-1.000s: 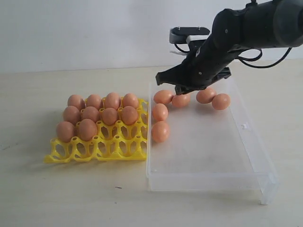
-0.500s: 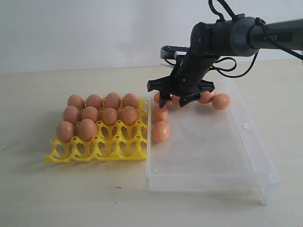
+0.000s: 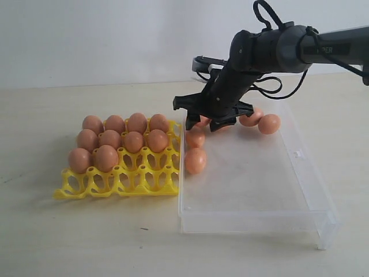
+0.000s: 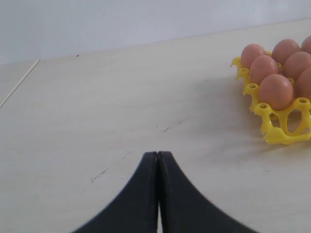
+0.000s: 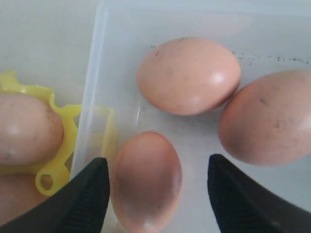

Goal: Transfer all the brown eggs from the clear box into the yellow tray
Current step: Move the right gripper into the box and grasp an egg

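The yellow tray (image 3: pixel 118 182) sits on the left with several brown eggs (image 3: pixel 133 141) in its far cups. The clear box (image 3: pixel 259 190) lies beside it and holds several more eggs (image 3: pixel 195 160). My right gripper (image 3: pixel 205 123) hangs open over the box's far left corner. In the right wrist view an egg (image 5: pixel 146 179) by the box wall (image 5: pixel 90 111) lies between the spread fingers (image 5: pixel 90 194), with a gap on one side, and two other eggs (image 5: pixel 188 75) lie just beyond. My left gripper (image 4: pixel 158 154) is shut and empty over bare table, with the tray (image 4: pixel 282 133) off to one side.
Two eggs (image 3: pixel 269 124) rest against the box's far wall right of the gripper. The box's near half is bare plastic. The tray's front row of cups (image 3: pixel 138 180) holds nothing. Pale tabletop (image 3: pixel 86 242) surrounds both.
My right gripper has opened wide and moved left and lower, down to the eggs in the box's far left corner. The eggs and tray have not moved.
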Controlling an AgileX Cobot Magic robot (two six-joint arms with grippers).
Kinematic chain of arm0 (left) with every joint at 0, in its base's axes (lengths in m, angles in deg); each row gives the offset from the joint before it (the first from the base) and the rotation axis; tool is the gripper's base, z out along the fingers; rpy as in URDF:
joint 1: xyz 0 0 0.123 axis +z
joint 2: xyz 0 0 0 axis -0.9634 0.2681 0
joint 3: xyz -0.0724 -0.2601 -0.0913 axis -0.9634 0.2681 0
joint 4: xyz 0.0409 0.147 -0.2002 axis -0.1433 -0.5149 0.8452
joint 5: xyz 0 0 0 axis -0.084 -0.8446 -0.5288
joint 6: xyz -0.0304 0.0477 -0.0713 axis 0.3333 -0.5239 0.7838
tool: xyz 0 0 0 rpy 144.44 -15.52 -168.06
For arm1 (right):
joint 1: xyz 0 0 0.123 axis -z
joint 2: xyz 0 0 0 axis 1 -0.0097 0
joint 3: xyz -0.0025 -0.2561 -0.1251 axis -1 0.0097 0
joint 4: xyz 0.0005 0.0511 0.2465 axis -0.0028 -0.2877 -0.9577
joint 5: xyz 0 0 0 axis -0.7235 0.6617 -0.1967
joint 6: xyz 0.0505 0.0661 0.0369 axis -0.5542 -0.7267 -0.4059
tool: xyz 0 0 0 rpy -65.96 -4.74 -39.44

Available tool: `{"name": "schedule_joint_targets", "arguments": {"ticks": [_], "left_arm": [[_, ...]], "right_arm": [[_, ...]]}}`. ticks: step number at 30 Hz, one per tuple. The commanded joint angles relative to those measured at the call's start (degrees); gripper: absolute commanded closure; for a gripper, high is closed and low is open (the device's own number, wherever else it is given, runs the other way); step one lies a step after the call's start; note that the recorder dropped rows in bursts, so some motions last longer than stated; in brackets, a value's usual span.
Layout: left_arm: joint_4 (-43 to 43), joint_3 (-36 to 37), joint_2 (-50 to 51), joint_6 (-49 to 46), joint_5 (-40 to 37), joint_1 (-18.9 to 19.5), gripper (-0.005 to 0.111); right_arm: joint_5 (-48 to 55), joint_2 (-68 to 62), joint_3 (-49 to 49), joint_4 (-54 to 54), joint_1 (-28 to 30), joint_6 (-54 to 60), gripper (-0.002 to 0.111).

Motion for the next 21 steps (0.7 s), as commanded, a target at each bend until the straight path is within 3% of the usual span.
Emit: {"name": "schedule_joint_targets", "arguments": {"ticks": [1, 21], "left_arm": [[0.14, -0.23, 0.04, 0.31, 0.52, -0.34, 0.107], [0.14, -0.23, 0.04, 0.31, 0.52, -0.34, 0.107]], "right_arm": [[-1.35, -0.81, -0.4, -2.04, -0.14, 2.17, 0.05], [-5.82, -4.47, -0.4, -2.02, -0.14, 3.3, 0.054]]}}
